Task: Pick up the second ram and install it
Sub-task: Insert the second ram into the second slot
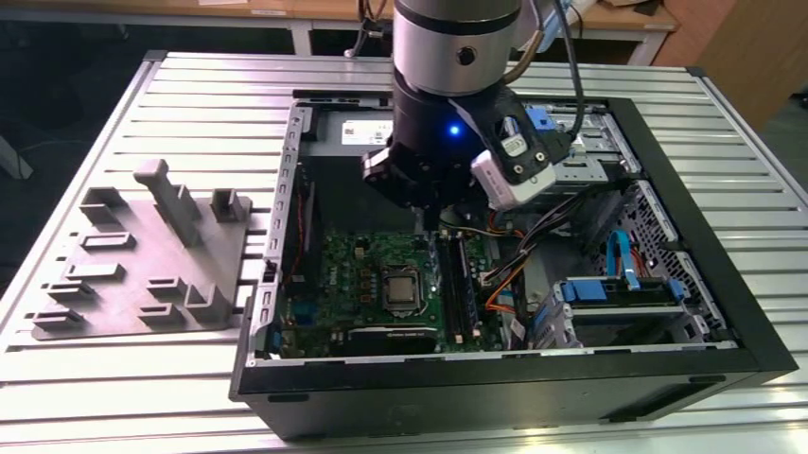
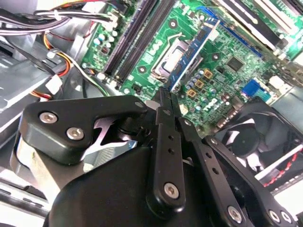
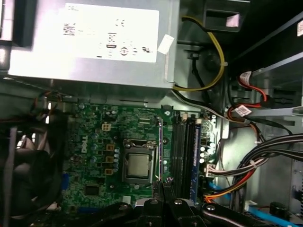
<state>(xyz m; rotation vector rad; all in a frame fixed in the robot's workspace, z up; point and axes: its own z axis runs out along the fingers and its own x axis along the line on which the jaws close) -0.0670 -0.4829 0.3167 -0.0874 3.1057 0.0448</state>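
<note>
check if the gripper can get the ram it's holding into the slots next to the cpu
Probably yes: the gripper, shut on the second ram, hangs above the motherboard beside the memory slots. Nothing lies across them; the cables sit off to one side.

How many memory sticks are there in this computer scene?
1 that I can be sure of: the memory stick pinched edge-on in the hand, over the green motherboard near the CPU. Another may sit in the dark slots; I cannot tell.
</note>
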